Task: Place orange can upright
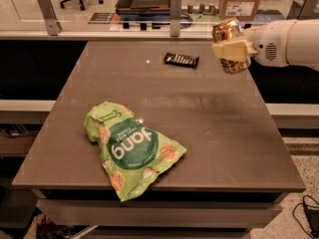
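Gripper (231,50) pinches orange can (227,30) mid-body, airborne over table's (199,98) far-right edge, slightly tilted. Likely light, rigid, slick, thin-walled and easy to dent — clamp 2 opposite sides mid-body, moderate force.

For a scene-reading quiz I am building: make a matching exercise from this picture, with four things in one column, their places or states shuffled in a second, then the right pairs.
Things
1. orange-gold metal drink can
2. crumpled green snack bag
3. flat dark candy-bar wrapper
4. pale two-finger gripper

Places or states
A. lying on the near left part of the grey table
B. lying flat near the table's far edge
C. in the air, clamped between two fingers
D. at the far right, closed around a thing

Pairs: 1-C, 2-A, 3-B, 4-D
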Controlling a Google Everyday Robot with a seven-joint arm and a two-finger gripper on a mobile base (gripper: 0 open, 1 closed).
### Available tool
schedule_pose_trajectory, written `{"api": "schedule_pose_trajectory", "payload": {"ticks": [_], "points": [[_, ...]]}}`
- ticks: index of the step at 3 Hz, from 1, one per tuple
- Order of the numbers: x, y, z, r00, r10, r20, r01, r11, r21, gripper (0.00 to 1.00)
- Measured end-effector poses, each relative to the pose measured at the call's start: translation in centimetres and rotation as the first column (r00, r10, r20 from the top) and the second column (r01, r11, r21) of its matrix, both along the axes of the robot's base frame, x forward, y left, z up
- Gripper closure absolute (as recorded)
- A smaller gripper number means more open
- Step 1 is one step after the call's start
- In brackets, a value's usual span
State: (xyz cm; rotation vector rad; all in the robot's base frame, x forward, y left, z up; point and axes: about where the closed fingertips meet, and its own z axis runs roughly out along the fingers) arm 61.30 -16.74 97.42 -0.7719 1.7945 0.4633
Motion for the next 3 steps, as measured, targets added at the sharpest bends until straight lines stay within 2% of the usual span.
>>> {"api": "schedule_pose_trajectory", "payload": {"ticks": [1, 2, 3], "points": [[0.5, 1.1, 0.5, 0.9965, 0.047, 0.069, -0.051, 0.997, 0.06, 1.0], [1.2, 2.3, 0.3, 0.9896, 0.091, 0.112, -0.102, 0.989, 0.102, 1.0], [2.0, 3.5, -0.3, 0.9825, 0.13, 0.134, -0.147, 0.98, 0.132, 1.0]]}}
